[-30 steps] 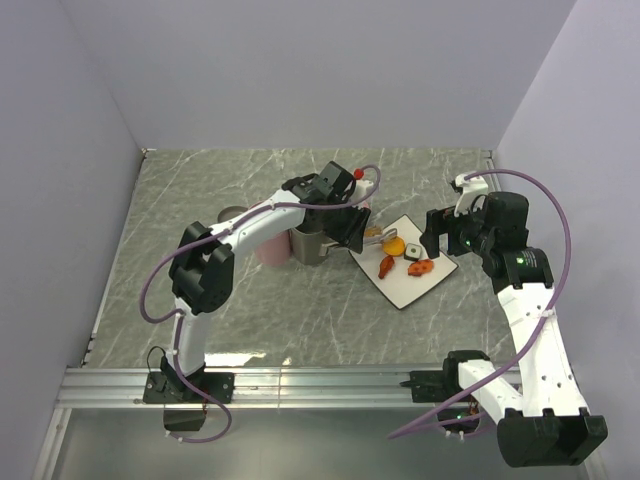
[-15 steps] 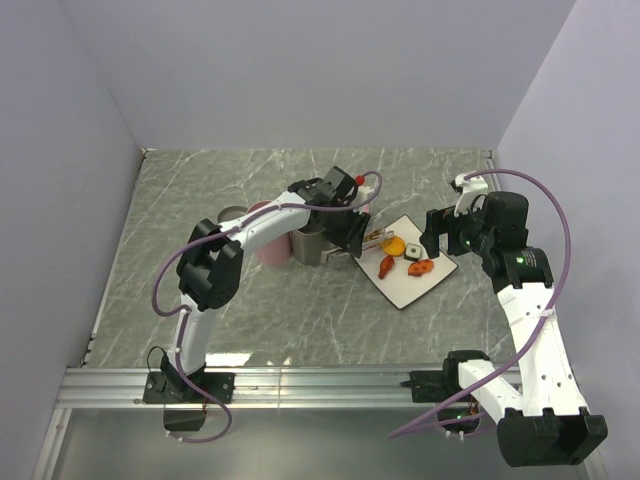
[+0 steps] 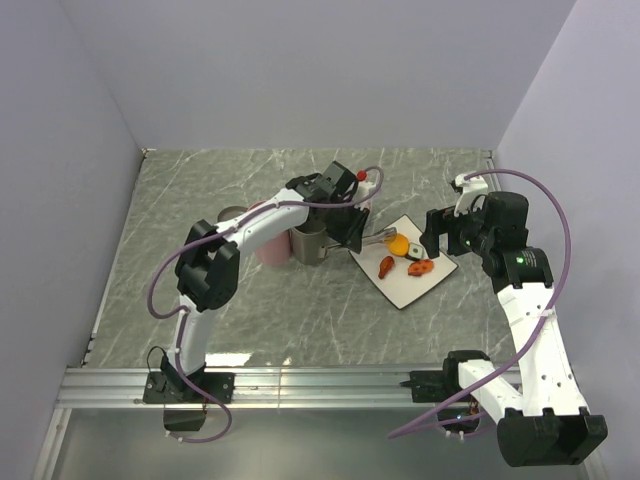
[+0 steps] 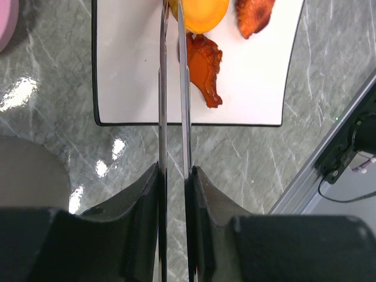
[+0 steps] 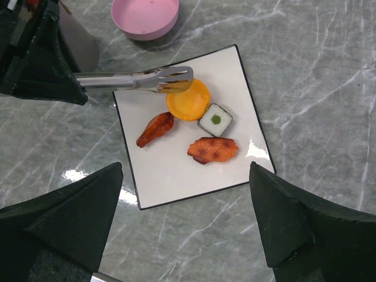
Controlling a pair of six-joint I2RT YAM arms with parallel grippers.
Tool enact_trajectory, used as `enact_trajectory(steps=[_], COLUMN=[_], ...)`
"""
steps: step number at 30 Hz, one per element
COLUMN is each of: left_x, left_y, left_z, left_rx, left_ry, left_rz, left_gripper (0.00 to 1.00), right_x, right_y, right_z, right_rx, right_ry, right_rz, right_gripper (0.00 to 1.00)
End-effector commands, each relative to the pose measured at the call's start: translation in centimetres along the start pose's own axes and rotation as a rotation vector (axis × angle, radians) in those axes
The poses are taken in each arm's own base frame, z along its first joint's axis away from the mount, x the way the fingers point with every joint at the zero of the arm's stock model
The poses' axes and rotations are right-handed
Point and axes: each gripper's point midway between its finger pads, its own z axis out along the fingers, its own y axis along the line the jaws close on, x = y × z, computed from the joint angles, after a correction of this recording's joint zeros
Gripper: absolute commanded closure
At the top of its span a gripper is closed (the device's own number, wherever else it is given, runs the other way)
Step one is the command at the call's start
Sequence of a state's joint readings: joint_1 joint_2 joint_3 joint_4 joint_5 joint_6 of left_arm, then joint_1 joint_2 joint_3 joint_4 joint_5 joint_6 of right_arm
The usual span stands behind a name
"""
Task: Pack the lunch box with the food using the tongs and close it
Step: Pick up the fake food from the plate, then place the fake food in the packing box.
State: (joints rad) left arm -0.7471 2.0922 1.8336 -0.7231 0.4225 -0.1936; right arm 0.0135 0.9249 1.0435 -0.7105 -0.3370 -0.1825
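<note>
The left hand (image 4: 174,176) pinched the tongs (image 4: 183,88) just off the plate's (image 4: 135,88) edge. Their long arms ran straight out over it, tips at the orange piece's (image 4: 200,14) rim. The right hand (image 3: 432,235) hung spread above the plate, less well placed. Since a second earlier the left hand had scarcely shifted, and the orange piece looked slightly nudged.
</note>
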Motion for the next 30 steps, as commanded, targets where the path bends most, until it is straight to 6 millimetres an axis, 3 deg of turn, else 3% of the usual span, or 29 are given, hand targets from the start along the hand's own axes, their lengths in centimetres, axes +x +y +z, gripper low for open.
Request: enact_trajectory(steps=[1,9,14,17,18,21,23,25,26,30], left_x=[-3.6,-4.8,-4.3,-3.6,-3.7,-3.3,-2.4,-0.6,-0.2,2.0], left_y=[-3.3,-4.1,-4.1,-3.4,-1.7,-0.6,-0.5,1.0,1.0,3.0], left_z=[-5.4,-11.5,-16.0,-19.8,-20.8,-23.6,-25.3,-27.8,-27.7,-30.8], left_rx=[0.058,0.090,0.121,0.204,0.154,0.089,0.081,0.091,0.091,0.058], left_ry=[-0.126,-0.197,-0.235,-0.275,-0.297,-0.331,-0.342,-0.355,-0.340,-0.344], left_rz=[0.112,0.153,0.203,0.204,0.179,0.210,0.200,0.162,0.148,0.104], left_gripper=[1.00,1.00,1.00,1.00,1.00,1.00,1.00,1.00,1.00,1.00], right_x=[-1.4,-1.7,-2.0,-2.4,-2.4,-2.3,-2.1,-2.0,-2.0,-2.2], right_y=[0.1,0.4,0.4,0.5,0.5,0.4,0.4,0.8,0.8,1.7], right_z=[-0.4,-0.7,-1.0,-1.3,-1.3,-1.2,-1.1,-1.0,-1.0,-1.2], right_rx=[0.003,-0.012,-0.011,-0.006,-0.001,0.002,-0.001,-0.027,-0.027,-0.085], right_ry=[-0.050,-0.036,-0.042,-0.061,-0.062,-0.052,-0.045,-0.041,-0.041,-0.034], right_rz=[-0.015,-0.009,-0.013,0.005,0.017,0.024,0.022,0.015,0.015,0.007], right_gripper=[0.05,0.05,0.05,0.02,0.01,0.01,0.01,0.01,0.01,0.02])
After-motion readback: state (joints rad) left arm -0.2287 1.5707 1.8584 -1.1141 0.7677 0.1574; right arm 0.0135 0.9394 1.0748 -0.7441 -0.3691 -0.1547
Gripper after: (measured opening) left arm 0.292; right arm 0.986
